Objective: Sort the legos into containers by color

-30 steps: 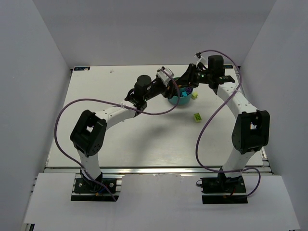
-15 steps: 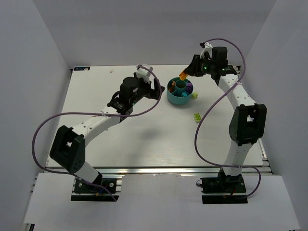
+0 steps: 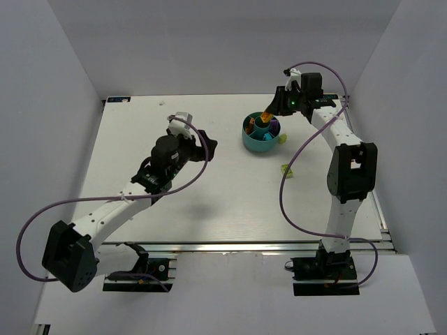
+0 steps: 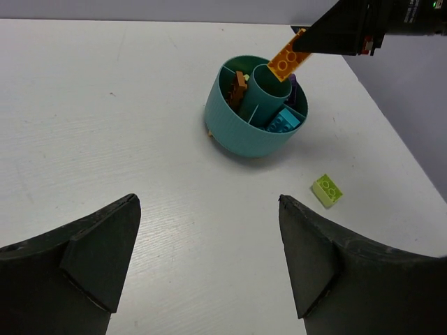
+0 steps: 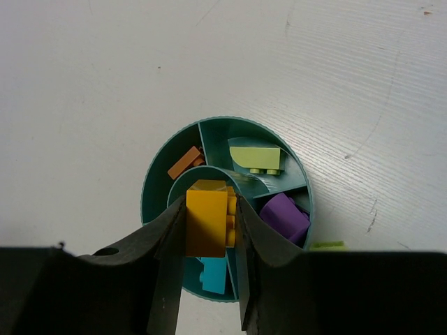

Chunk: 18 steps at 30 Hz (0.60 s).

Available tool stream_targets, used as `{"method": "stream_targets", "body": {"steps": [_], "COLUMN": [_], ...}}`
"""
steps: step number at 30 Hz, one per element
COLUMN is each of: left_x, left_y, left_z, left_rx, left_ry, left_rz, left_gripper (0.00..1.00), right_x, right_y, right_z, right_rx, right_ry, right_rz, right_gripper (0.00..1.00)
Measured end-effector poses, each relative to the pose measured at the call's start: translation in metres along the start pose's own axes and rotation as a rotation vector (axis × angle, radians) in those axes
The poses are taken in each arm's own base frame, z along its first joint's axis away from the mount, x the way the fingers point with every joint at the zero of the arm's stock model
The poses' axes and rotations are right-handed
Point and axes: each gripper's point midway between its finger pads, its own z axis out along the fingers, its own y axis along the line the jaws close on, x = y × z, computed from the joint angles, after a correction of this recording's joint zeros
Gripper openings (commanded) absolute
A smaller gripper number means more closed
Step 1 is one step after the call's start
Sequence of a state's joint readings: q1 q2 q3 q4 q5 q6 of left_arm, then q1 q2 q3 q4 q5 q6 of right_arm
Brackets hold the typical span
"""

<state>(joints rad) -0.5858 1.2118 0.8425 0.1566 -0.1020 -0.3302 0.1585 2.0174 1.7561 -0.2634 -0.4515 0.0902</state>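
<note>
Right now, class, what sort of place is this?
Probably a robotics lab test cell: a left arm and right arm bolted at a white table's edge, plain walls boxing it in, and an orange lego brick held in the right jaws over a teal divided bowl.

Top external: I looked down from high behind, whole bench (image 3: 126,129).
Left wrist: I viewed the bowl (image 4: 244,137) obliquely, from afar.
Right wrist: close, straight down.
Shared: the bowl.

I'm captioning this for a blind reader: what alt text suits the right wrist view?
The right hand grips a yellow-orange brick over the central cup of a teal bowl. The wedges around it hold an orange brick, a lime brick, a purple brick and a cyan brick.
</note>
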Motion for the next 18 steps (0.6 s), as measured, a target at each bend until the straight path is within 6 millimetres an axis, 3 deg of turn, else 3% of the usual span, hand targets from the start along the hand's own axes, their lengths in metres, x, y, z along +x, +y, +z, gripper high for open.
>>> {"method": "stream_targets", "body": {"steps": [5,13,18], "left_x": [-0.001,0.013,0.005], "left_y": [0.006,0.014,0.013], "left_z": [-0.011,-0.017,-0.023], "left_rx": [-0.027,-0.056,-0.058], "left_ry": [-0.022,0.003,-0.02], "left_rz": [-0.03,-0.06,-0.072], "left_gripper": [0.89,0.89,0.89], "right_x": [0.001,0.002,0.003], "right_y": [0.004,0.01,0.011], "right_z": [0.002,0.005,0.006], "right_rx": [-0.006,-0.018,-0.018], "right_ry": [0.003,0.008,0.01], "right_rz": [-0.012,-0.039,-0.058], "right_gripper": [0.0,0.13,0.33]}}
